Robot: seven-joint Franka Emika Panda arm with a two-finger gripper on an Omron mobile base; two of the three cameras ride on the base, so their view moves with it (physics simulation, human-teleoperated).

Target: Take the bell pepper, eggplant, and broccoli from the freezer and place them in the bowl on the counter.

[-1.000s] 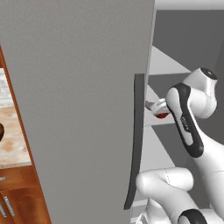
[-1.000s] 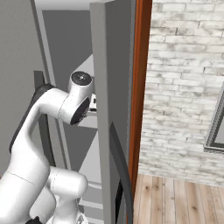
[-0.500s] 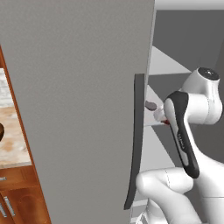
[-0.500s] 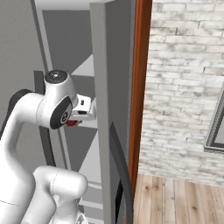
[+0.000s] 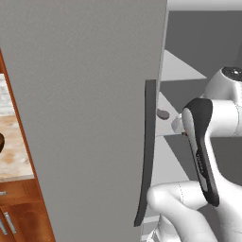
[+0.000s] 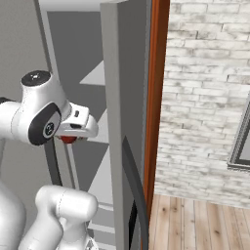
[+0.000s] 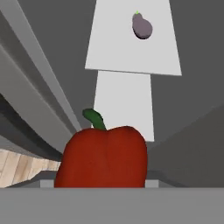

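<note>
The freezer stands open, its grey door [image 5: 85,108] swung towards me. My gripper [image 6: 73,135] is shut on the glossy red bell pepper [image 7: 104,157], which hangs in the air in front of the pale shelves; a bit of red [image 6: 67,140] peeks out under the hand. The purple eggplant [image 7: 142,26] lies alone on a shelf [image 5: 166,124] deeper inside, also seen as a small oval [image 5: 162,114] just past the door edge. The broccoli is out of view. A dark sliver of the bowl [image 5: 1,142] shows on the beige counter [image 5: 14,151] at far left.
The door's dark curved handle [image 5: 146,151] runs close beside my forearm. A second grey door edge [image 6: 113,122] and a red-brown wooden frame [image 6: 157,97] stand to the right, then a pale brick wall [image 6: 205,88] and wooden floor. Wooden cabinets [image 5: 19,212] sit under the counter.
The hand has drawn back from the shelf with the bell pepper in it and swung round. The eggplant on the shelf has come into sight.
</note>
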